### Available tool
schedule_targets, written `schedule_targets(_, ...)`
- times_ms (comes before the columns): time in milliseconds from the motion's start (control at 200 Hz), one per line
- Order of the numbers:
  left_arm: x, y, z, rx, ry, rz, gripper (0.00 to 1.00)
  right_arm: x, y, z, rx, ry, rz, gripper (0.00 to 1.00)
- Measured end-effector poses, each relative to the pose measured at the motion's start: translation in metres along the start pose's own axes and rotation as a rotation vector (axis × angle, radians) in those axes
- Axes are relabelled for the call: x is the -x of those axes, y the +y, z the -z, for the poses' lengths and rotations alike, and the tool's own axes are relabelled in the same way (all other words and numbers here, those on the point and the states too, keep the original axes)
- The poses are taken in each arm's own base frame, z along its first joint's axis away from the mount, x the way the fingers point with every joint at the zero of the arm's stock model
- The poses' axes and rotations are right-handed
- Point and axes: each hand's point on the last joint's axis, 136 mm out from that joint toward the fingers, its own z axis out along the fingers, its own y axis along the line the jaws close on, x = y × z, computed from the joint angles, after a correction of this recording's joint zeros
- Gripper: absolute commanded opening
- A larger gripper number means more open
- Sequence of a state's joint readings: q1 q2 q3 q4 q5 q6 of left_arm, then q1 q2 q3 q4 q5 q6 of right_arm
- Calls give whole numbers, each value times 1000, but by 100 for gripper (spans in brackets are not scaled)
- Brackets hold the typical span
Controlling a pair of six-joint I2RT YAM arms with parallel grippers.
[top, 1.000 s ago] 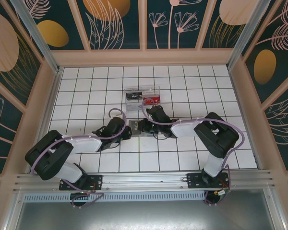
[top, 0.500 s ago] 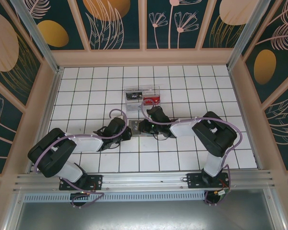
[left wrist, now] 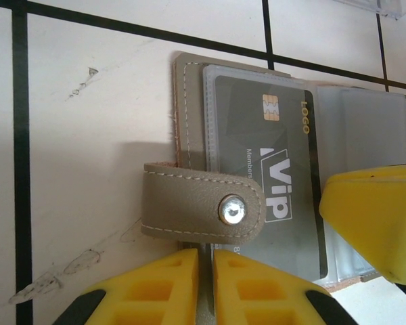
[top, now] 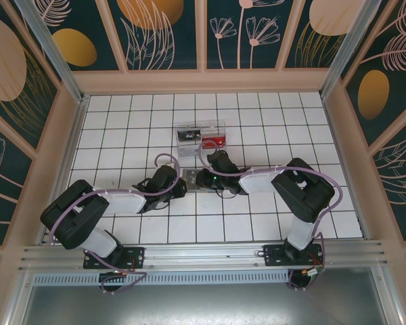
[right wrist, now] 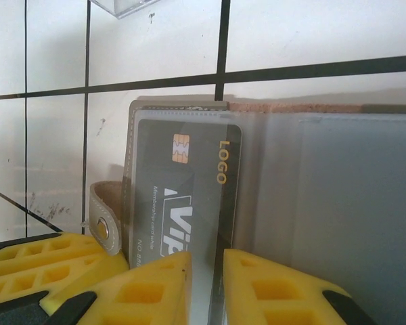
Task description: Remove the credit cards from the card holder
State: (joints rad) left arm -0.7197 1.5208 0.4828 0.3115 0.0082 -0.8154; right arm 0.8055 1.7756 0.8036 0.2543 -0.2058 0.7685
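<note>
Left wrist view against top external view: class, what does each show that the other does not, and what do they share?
Left wrist view: the gold chip and "Vip" lettering on the dark grey plastic card, and the metal snap stud on the tab. Top external view: the black left arm, the right arm and the clear plastic tray behind. Shared: the grey folding card holder lying open on the white tiled table, with the left pincer at its edge.

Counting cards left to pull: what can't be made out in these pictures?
- Lower end of VIP card: left wrist view, behind the snap tab and left hand.
- Right panel of card holder: right wrist view, cloudy sleeve blurs any contents.
- What the right hand pinches: right wrist view, bottom edge cuts it off.
</note>
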Motion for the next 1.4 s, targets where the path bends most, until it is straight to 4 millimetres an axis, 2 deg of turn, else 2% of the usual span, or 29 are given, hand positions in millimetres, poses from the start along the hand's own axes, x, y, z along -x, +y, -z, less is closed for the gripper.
schedule_targets(851,0,-3,0,-11,9,-1,15,0,-6,5,-55,-5,0,21)
schedule_targets(1396,-1,-5,-4,-18,21,1,14,-4,-4,3,-35,16,-4,16)
